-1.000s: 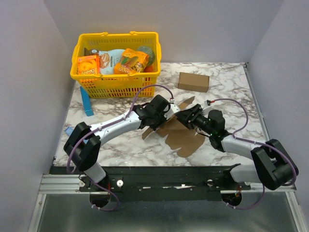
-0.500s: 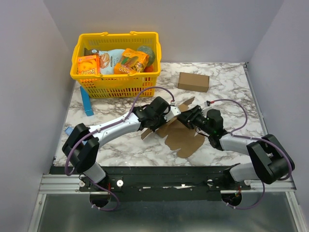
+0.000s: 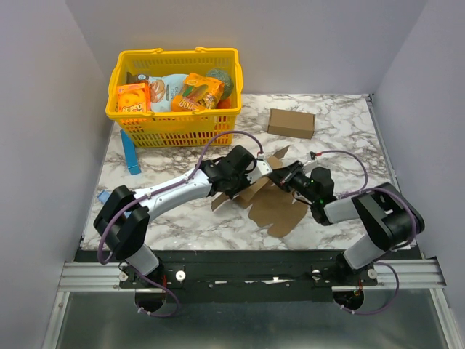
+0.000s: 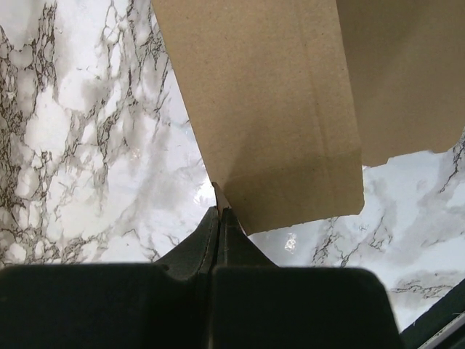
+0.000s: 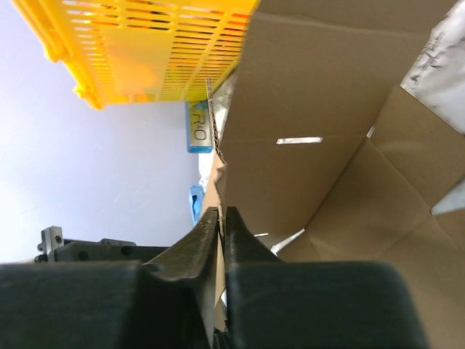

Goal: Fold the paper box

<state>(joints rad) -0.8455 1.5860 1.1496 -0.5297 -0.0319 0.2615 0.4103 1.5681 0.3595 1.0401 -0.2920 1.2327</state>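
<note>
The paper box (image 3: 275, 209) is a flat brown die-cut sheet with several flaps, lying mid-table with its far flaps lifted. My left gripper (image 3: 255, 169) is at its far left corner, shut on the edge of a flap. In the left wrist view the fingertips (image 4: 219, 209) pinch that flap's corner, and the paper box (image 4: 276, 109) hangs above the marble. My right gripper (image 3: 279, 175) faces it from the right, shut on a raised flap. In the right wrist view its fingers (image 5: 231, 218) clamp the thin edge of the paper box (image 5: 312, 167).
A yellow basket (image 3: 156, 131) with orange snack boxes stands at the back left, also seen as the basket (image 5: 145, 51). A longer brown carton (image 3: 290, 123) lies at the back right. A blue stick-like pack (image 3: 131, 153) lies left of the sheet, and another blue item (image 3: 104, 196) sits by the left edge.
My right gripper has closed onto the raised flap and pushed a little leftward toward the left gripper. The left gripper has kept its hold, and the sheet has shifted slightly.
</note>
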